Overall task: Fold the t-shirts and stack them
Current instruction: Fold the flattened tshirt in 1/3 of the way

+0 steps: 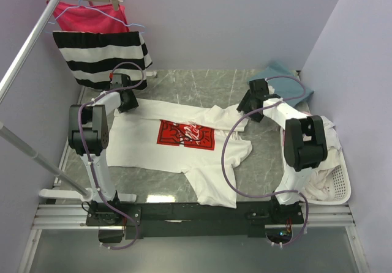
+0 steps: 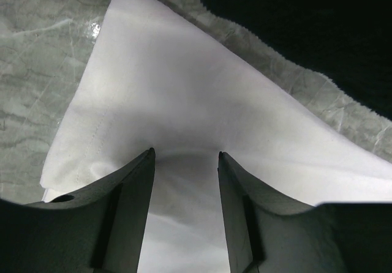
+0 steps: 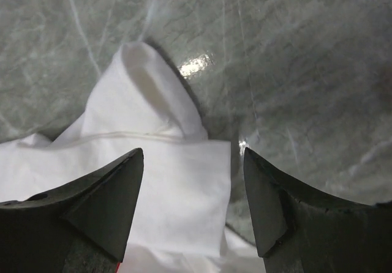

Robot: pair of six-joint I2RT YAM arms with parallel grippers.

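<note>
While right claw (image 3: 193, 153) gapes over t-shirt (image 3: 153, 95) sleeve, left claw (image 2: 185, 153) is open over t-shirt

- Top view: the left gripper (image 1: 127, 100) and right gripper (image 1: 250, 108) hide their own fingertips under their housings, so contact with the cloth cannot be told there.
- The white t-shirt (image 1: 147, 144) is covered at 9 o'clock by the left arm (image 1: 89, 132).
- The teal t-shirt (image 1: 283, 71), at 2 o'clock, shows only a corner behind the right arm (image 1: 303, 141).
- That arm also covers part of the basket (image 1: 343, 187), and the pale garments (image 1: 327, 144) heaped in it cannot be counted.
- The red-pink garment (image 1: 92, 16) at 11 o'clock is half hidden by the striped garment (image 1: 101, 56).
- Left wrist view: a dark mass (image 2: 306, 28) at 1 o'clock is cut by the edges and too dark to identify.
- Right wrist view: a red sliver (image 3: 117, 267) at 6 o'clock is cut by the lower edge.
</note>
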